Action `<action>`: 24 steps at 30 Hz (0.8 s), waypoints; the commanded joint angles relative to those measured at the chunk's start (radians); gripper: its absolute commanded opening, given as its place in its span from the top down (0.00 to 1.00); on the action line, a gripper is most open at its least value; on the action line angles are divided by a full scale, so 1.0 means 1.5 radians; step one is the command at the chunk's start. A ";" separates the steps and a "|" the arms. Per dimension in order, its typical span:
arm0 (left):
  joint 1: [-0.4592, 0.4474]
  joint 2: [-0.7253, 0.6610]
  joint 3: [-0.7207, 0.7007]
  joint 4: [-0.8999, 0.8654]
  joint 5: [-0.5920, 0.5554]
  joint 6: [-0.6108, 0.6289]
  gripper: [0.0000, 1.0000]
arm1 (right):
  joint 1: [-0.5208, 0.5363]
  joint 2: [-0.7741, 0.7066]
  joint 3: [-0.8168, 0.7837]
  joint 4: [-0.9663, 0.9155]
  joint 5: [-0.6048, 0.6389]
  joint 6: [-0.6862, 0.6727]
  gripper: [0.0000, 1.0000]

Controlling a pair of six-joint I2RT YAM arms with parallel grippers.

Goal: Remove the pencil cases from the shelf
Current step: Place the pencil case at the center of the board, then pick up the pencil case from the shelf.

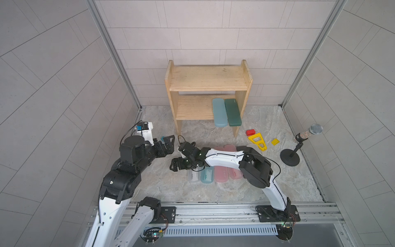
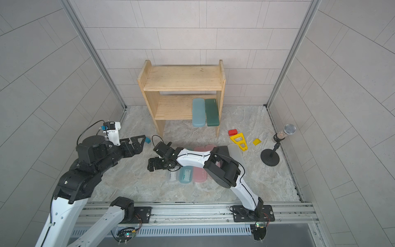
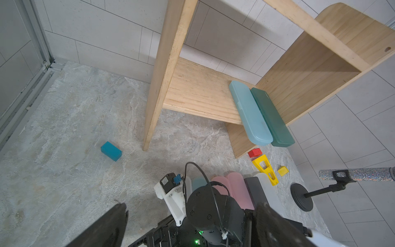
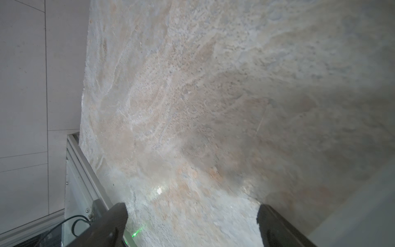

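Observation:
The wooden shelf point(image 1: 208, 80) stands against the back wall with its top tier bare. On its lower tier a light teal pencil case point(image 1: 219, 113) and a dark green one point(image 1: 233, 112) lie side by side, overhanging the front edge. On the floor lie a frosted white case point(image 1: 193, 177), a teal case point(image 1: 207, 175) and two pink cases point(image 1: 221, 174), partly hidden under my right arm. A black case point(image 3: 254, 190) shows in the left wrist view. My right gripper point(image 1: 172, 165) is open over bare floor, left of the frosted case. My left gripper point(image 1: 170, 144) is open and holds nothing.
A microphone on a round stand point(image 1: 299, 141) is at the right. A red block point(image 1: 250, 132), a yellow triangular block point(image 1: 257, 141) and a small yellow piece point(image 1: 275, 141) lie by the shelf's right leg. A blue block point(image 3: 111, 150) sits beyond the left gripper.

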 commanded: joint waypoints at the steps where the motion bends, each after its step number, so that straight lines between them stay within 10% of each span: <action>1: 0.004 -0.003 -0.007 0.019 0.014 -0.006 0.00 | 0.000 -0.036 -0.008 -0.048 0.027 -0.037 0.00; 10: 0.004 0.047 0.025 0.081 0.087 -0.058 0.00 | -0.019 -0.191 -0.051 -0.050 0.062 -0.067 0.00; 18: 0.009 0.171 -0.042 0.309 0.264 -0.232 0.00 | -0.147 -0.475 -0.220 -0.249 0.290 -0.176 0.00; 24: -0.022 0.233 -0.073 0.433 0.249 -0.327 0.00 | -0.248 -0.663 -0.235 -0.427 0.433 -0.263 0.00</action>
